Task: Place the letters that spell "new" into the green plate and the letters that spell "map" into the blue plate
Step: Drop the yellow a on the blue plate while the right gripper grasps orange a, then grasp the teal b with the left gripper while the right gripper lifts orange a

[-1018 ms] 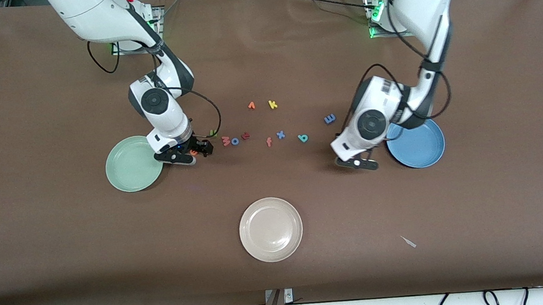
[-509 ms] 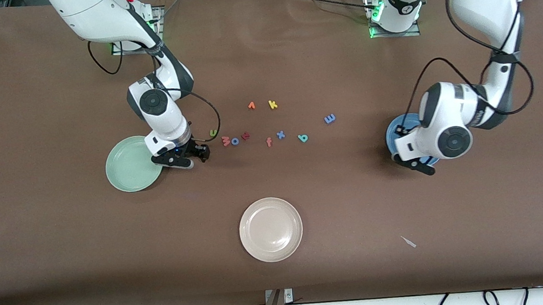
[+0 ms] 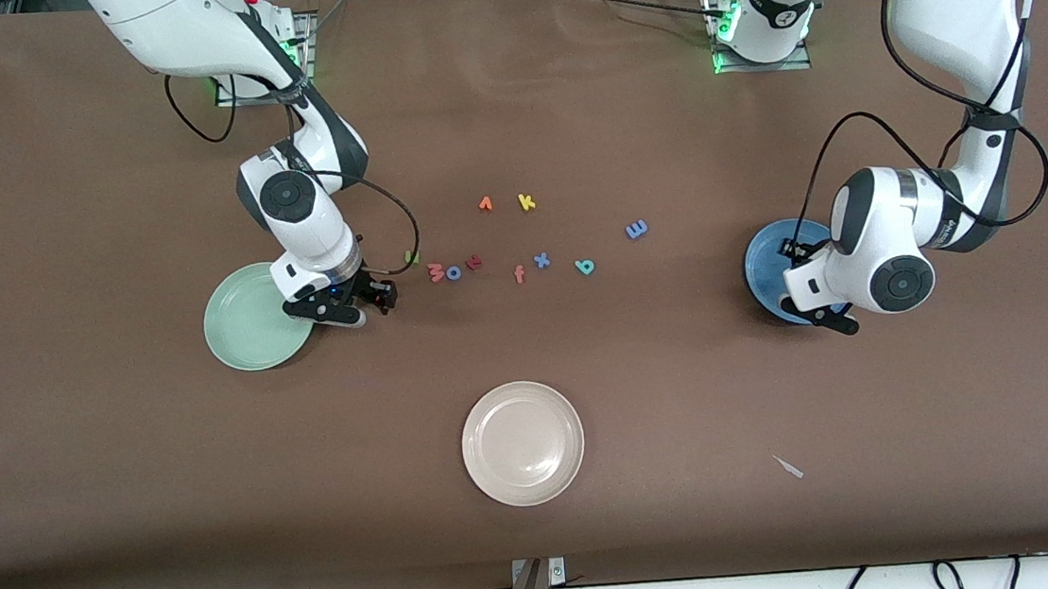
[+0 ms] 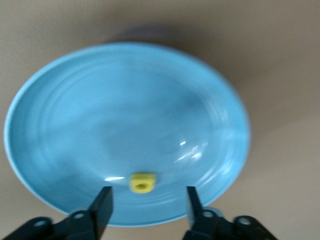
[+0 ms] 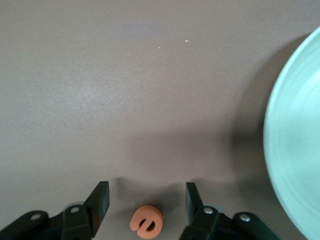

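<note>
My left gripper (image 4: 147, 200) hangs open over the blue plate (image 4: 75, 100), and a yellow letter (image 4: 142, 182) with a round hole lies in the plate between the fingers, touching neither. That plate (image 3: 763, 264) sits at the left arm's end of the table. My right gripper (image 5: 146, 200) stands open low over the table beside the green plate (image 5: 295, 150), with the orange e (image 5: 146, 221) lying between its fingers. Still on the table in the middle row are the green n (image 3: 411, 258), pinkish-red w (image 3: 436, 272), teal letter (image 3: 585, 266) and blue m (image 3: 637, 229).
Other letters lie in the same cluster: a blue o (image 3: 453, 272), a reddish f (image 3: 519, 275), a blue x (image 3: 541, 260), a yellow k (image 3: 526, 202) and an orange letter (image 3: 485, 204). A beige-white plate (image 3: 523, 444) sits nearer the front camera.
My left arm swung from the table beside the blue plate to over that plate, and its fingers opened, leaving the yellow letter there. My right gripper narrowed a little around the orange e.
</note>
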### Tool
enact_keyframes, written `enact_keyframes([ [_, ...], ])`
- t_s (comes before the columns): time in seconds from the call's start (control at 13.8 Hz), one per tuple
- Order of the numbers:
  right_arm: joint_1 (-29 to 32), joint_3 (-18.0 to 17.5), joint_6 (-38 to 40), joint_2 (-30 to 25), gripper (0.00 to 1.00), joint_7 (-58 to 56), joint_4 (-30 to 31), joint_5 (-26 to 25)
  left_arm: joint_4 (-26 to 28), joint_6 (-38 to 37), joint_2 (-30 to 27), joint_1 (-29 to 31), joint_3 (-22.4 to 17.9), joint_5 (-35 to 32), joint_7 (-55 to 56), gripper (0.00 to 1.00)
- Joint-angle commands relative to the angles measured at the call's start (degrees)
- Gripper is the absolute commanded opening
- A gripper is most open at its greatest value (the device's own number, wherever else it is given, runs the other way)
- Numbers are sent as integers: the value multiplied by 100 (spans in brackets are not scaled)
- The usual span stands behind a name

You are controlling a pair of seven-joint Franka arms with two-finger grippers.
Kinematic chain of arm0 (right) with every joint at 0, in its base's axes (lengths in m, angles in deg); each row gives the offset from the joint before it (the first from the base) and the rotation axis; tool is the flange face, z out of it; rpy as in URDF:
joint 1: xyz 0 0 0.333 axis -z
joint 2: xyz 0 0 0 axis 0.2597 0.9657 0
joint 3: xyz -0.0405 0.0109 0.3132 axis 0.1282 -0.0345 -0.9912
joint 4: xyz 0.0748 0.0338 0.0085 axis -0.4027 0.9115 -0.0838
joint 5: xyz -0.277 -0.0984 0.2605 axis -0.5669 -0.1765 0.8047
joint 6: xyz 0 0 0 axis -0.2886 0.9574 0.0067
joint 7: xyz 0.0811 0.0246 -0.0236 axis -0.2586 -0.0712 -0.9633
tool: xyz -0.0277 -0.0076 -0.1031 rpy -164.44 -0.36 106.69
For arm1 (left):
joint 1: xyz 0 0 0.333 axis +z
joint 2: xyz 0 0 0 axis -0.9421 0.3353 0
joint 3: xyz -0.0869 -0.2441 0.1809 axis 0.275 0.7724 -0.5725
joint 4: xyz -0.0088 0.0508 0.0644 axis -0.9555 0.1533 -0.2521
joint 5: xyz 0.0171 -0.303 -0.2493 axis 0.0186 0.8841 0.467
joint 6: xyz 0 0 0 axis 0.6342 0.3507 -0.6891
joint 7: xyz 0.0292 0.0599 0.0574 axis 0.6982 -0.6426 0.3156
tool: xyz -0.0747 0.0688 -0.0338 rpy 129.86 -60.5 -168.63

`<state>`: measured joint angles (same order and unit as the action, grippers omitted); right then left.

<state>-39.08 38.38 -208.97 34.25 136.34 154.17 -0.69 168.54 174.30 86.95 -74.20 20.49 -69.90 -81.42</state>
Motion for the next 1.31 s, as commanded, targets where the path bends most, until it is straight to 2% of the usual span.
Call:
enact_keyframes([
  [0.0, 21, -56, 63, -210, 71, 129, 191, -57, -129, -97, -76, -166, 188, 660, 1264, 100],
  [0.07, 21, -56, 63, -192, 71, 199, 208, -66, -120, 165, -76, -166, 329, 1115, 1861, 100],
  [0.15, 21, -108, 54, -166, 71, 287, 209, -66, -77, 385, -76, -210, 487, 1285, 2363, 100],
  [0.29, 21, -179, 46, -148, 71, 375, 209, -57, -15, 816, -59, -341, 742, 1304, 3426, 100],
  [0.73, 21, -179, -25, -52, 69, 393, 209, -66, 82, 1598, -50, -1192, 875, 1366, 6143, 100],
  [0.95, 12, -179, -200, 80, 65, 411, 226, -66, 222, 2415, -15, -1729, 867, 1296, 7400, 100],
  [1.02, 12, -179, -209, 80, 56, 411, 226, -66, 249, 2644, 20, -1870, 849, 1278, 7804, 100],
  [1.09, 12, -179, -209, 72, 51, 411, 235, -66, 318, 2889, 38, -2054, 840, 1139, 8139, 100],
  [1.24, 21, -179, -201, 63, 35, 411, 235, -66, 459, 3190, 55, -2178, 849, 639, 8624, 100],
])
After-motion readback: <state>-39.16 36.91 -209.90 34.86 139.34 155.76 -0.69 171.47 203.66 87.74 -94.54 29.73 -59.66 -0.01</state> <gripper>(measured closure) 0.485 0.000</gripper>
